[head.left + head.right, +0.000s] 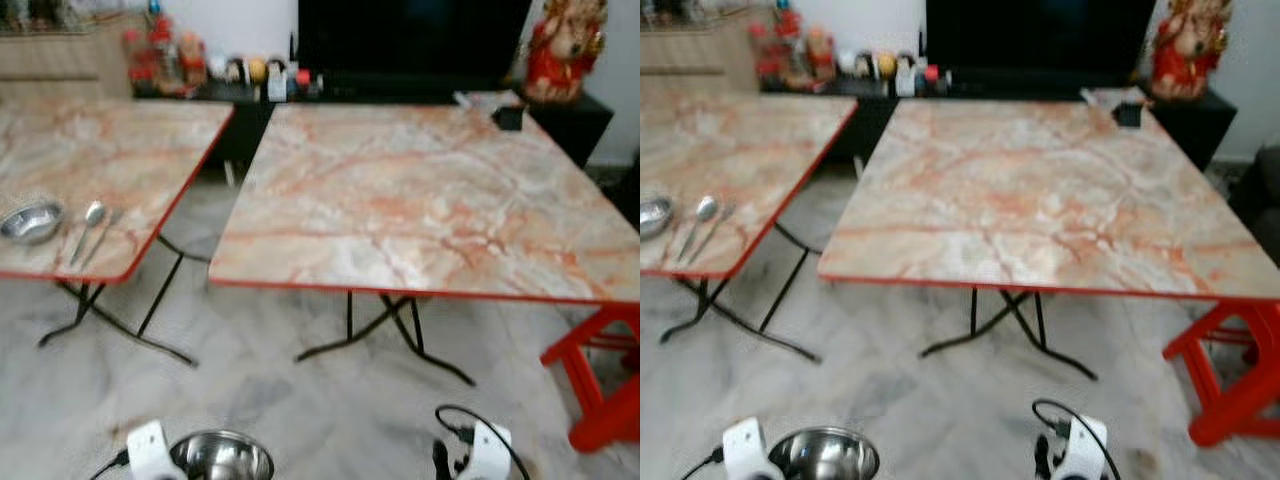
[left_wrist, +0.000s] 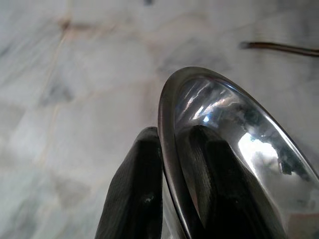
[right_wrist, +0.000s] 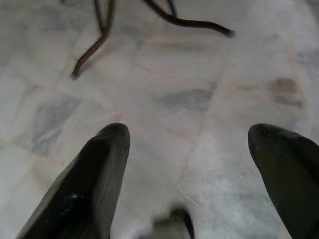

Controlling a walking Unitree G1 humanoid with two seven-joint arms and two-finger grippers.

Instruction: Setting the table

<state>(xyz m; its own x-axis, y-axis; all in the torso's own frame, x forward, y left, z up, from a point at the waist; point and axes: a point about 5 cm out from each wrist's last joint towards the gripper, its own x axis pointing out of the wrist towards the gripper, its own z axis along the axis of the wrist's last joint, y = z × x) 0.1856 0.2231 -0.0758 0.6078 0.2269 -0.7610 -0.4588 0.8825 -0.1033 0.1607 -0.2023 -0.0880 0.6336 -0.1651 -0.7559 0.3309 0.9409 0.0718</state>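
Steel bowl [image 2: 234, 149] (rim pinched) in left jaws [image 2: 172, 194].

Held bowl [image 1: 222, 458] cut off below.

Near table [image 1: 420, 200] top bare except small black object [image 1: 508, 117] at far corner; red stool [image 1: 600, 380] beside right edge.

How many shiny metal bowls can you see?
2. One bowl sits on the left table beside the spoon. The other bowl is held low over the floor, pinched at its rim by the left end effector.
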